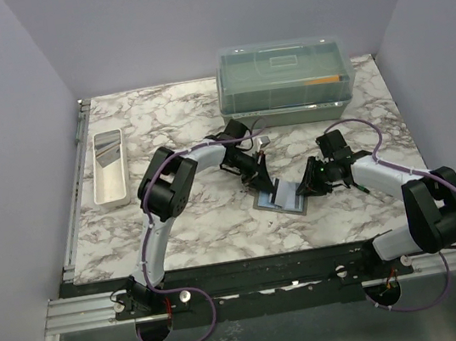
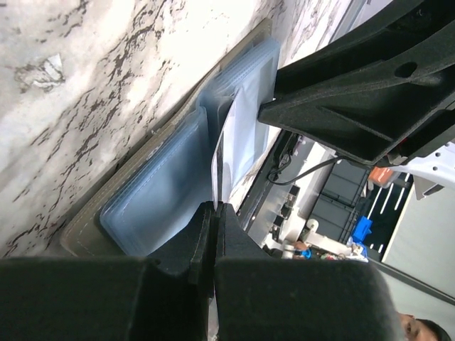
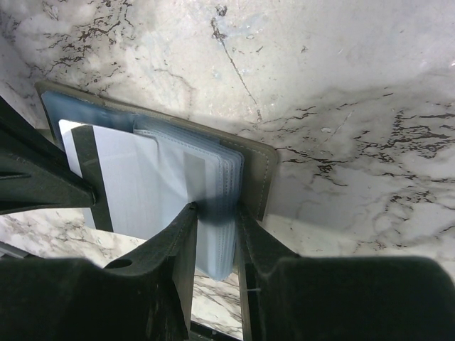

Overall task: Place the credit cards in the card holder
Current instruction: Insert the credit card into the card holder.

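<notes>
The card holder (image 1: pixel 283 203) lies open on the marble table, olive outside with blue-grey sleeves inside (image 2: pixel 160 195). My left gripper (image 2: pixel 215 206) is shut on a silver-grey credit card (image 2: pixel 231 138), seen edge-on and standing on the holder's fold. In the right wrist view the same card (image 3: pixel 124 188) shows a dark stripe and lies partly among the sleeves. My right gripper (image 3: pixel 215 209) is shut on the edge of the sleeves of the card holder (image 3: pixel 252 167). In the top view the left gripper (image 1: pixel 264 180) and right gripper (image 1: pixel 306 186) meet over the holder. Other grey cards show in the white tray.
A big clear lidded box (image 1: pixel 286 80) stands at the back right. A long white tray (image 1: pixel 110 167) lies at the left. A small grey object (image 1: pixel 264 141) lies behind the left gripper. The right arm's black body (image 2: pixel 355 92) fills the left wrist view's upper right.
</notes>
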You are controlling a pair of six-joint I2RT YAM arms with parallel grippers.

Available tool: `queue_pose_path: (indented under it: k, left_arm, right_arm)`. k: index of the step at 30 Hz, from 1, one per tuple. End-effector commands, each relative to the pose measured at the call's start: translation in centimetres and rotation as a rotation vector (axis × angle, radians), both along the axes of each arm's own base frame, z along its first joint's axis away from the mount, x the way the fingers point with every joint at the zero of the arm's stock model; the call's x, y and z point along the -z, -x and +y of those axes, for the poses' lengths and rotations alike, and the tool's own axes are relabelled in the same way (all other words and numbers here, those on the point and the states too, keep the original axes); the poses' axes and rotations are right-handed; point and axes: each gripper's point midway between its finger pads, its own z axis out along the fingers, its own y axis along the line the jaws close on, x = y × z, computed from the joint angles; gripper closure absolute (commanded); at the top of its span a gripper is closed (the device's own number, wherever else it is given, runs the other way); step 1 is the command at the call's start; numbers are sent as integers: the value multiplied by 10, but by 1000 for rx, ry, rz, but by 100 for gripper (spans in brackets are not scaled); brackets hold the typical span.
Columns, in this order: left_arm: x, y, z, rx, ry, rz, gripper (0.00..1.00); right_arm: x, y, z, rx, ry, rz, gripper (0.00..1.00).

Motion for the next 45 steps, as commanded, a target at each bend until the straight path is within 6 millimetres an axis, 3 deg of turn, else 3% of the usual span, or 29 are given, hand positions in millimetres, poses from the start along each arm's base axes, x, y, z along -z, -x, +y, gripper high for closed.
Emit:
queue_pose_path:
  k: [1,16,23,28,33,37,45]
  left_arm:
    - [17,-1,-7,-16,-43,-46,100]
    - [13,0,-9,-145,-143,-188,100]
    - [5,4,-19,-165,-191,-293,67]
    - [2,17,-33,-146,-244,-382,55]
    - [-5,7,-16,-168,-306,-454,49]
    - [-9,8,-16,-166,-301,-456,48]
    - [-14,32,-52,-99,-139,-323,48]
  right_arm:
    - [14,11,-5,-17,30,54,73]
    - [3,15,8,14,-72,37,64]
    - [0,13,10,3,-85,22,64]
    - [1,14,9,7,-77,23,64]
    - [1,14,4,11,-51,17,64]
    - [3,14,4,7,-48,20,64]
    - [-2,14,10,-3,-88,6,64]
